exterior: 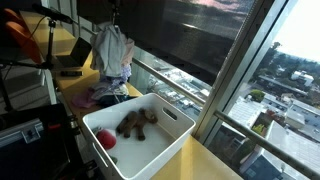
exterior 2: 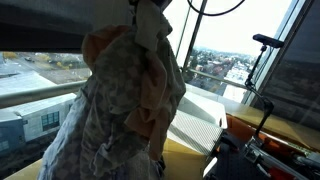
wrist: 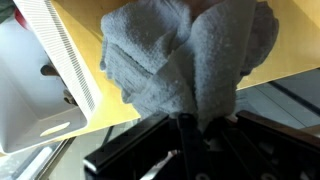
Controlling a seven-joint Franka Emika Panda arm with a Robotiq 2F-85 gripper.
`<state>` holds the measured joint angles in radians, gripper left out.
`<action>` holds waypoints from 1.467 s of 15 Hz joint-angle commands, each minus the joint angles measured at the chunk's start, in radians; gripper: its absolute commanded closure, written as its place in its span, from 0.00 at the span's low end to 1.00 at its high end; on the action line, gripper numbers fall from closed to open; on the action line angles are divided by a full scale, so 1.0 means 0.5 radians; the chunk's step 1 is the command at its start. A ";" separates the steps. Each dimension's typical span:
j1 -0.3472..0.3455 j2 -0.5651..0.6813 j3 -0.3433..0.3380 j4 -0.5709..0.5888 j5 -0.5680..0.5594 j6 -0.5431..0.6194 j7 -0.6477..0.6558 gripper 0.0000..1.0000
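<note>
My gripper (wrist: 190, 125) is shut on a bundle of pale grey cloth (wrist: 185, 55) and holds it hanging in the air. In an exterior view the cloth (exterior: 113, 50) hangs above the yellow counter, behind and to the left of a white bin (exterior: 170, 140). In an exterior view the cloth (exterior 2: 125, 100) fills about a third of the picture, with the gripper (exterior 2: 148, 8) at the top. The bin holds a brown stuffed toy (exterior: 137, 122) and a red object (exterior: 105, 141).
More clothing (exterior: 98, 97) lies on the yellow counter (exterior: 215, 160) beside the bin. Large windows run along the counter's far side. The white bin shows in the wrist view (wrist: 35, 90). Dark equipment and stands are at the left (exterior: 25, 60).
</note>
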<state>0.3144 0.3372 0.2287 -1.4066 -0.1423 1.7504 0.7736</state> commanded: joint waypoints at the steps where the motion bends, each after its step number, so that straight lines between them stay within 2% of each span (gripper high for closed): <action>1: 0.004 0.051 -0.071 -0.101 0.109 0.077 -0.015 0.98; 3: 0.018 0.091 -0.088 -0.200 0.133 0.163 -0.008 0.98; 10: 0.079 0.221 -0.145 -0.709 0.009 0.600 0.007 0.98; 14: 0.126 0.344 -0.201 -0.817 -0.095 0.705 0.036 0.98; 17: 0.146 0.401 -0.243 -0.832 -0.130 0.699 0.035 0.98; 18: 0.151 0.410 -0.256 -0.827 -0.134 0.690 0.035 0.87; 19: 0.152 0.406 -0.265 -0.824 -0.133 0.681 0.033 0.65; 21: 0.147 0.378 -0.274 -0.819 -0.123 0.656 0.025 0.61; 22: 0.144 0.359 -0.277 -0.818 -0.119 0.647 0.023 0.54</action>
<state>0.3716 0.5462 0.1118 -1.8147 -0.1872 2.0857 0.7787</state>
